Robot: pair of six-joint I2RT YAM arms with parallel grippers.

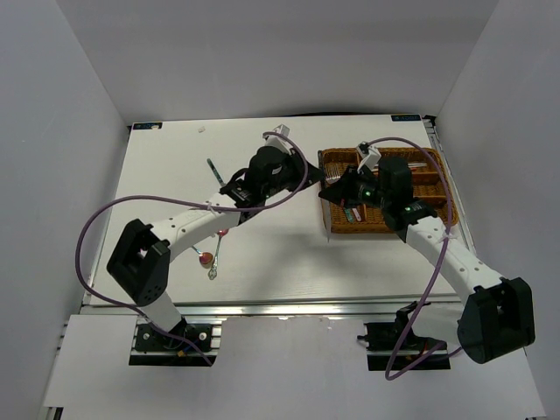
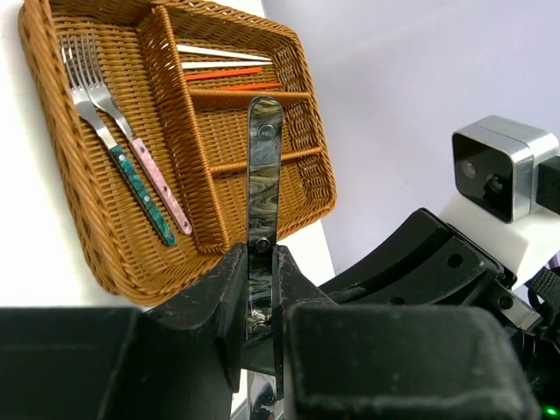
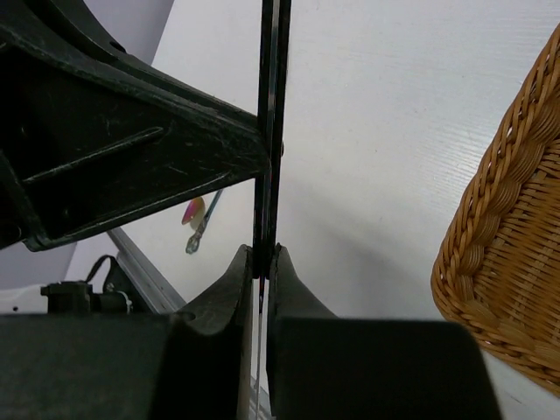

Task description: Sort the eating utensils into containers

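Note:
My left gripper (image 2: pixel 260 254) is shut on a knife with a dark marbled handle (image 2: pixel 264 166), which points up toward the brown wicker tray (image 2: pixel 105 254). My right gripper (image 3: pixel 265 249) is shut on the same knife, seen edge-on (image 3: pixel 271 105); its blade shows past the grippers. In the top view the two grippers, left (image 1: pixel 315 182) and right (image 1: pixel 339 188), meet at the tray's left edge (image 1: pixel 325 214). Two forks with green (image 2: pixel 140 192) and pink (image 2: pixel 162 188) handles lie in the tray's long section. White (image 2: pixel 219 54) and red (image 2: pixel 223 74) chopsticks lie in a slot.
Two red-bowled spoons (image 1: pixel 207 259) (image 1: pixel 221 233) lie on the white table near the left arm; one shows in the right wrist view (image 3: pixel 194 214). A dark-handled utensil (image 1: pixel 213 168) lies farther back. White walls enclose the table.

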